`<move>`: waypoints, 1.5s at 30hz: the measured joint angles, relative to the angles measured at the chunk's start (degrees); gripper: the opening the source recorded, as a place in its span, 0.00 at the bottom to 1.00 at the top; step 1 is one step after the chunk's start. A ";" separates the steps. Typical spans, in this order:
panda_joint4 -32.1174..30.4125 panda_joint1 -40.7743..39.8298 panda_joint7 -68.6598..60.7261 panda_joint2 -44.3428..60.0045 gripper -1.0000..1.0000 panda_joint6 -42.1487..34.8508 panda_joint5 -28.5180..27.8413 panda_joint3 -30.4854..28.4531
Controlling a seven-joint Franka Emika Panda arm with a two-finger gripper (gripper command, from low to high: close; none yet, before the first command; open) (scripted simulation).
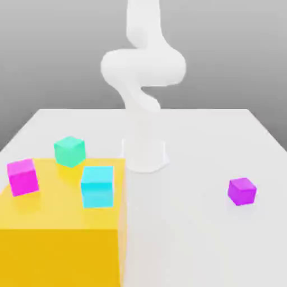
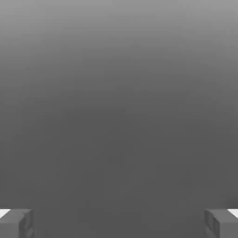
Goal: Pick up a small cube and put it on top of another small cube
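A large matte yellow block [image 1: 61, 235] is sitting on the white tabletop [image 1: 213, 246] at the exterior view's seven o'clock. A plain pinkish-magenta cube [image 1: 23, 177] is resting on the block's top toward nine o'clock, and a greener teal cube [image 1: 70, 151] is standing at the block's far edge, around ten o'clock.
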 joint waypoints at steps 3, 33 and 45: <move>-3.01 4.79 -5.58 4.08 0.50 2.85 1.41 -0.11; -29.90 39.79 -44.40 43.61 0.50 31.38 -2.13 11.22; -27.88 45.92 -38.64 56.78 0.00 42.08 -10.27 2.74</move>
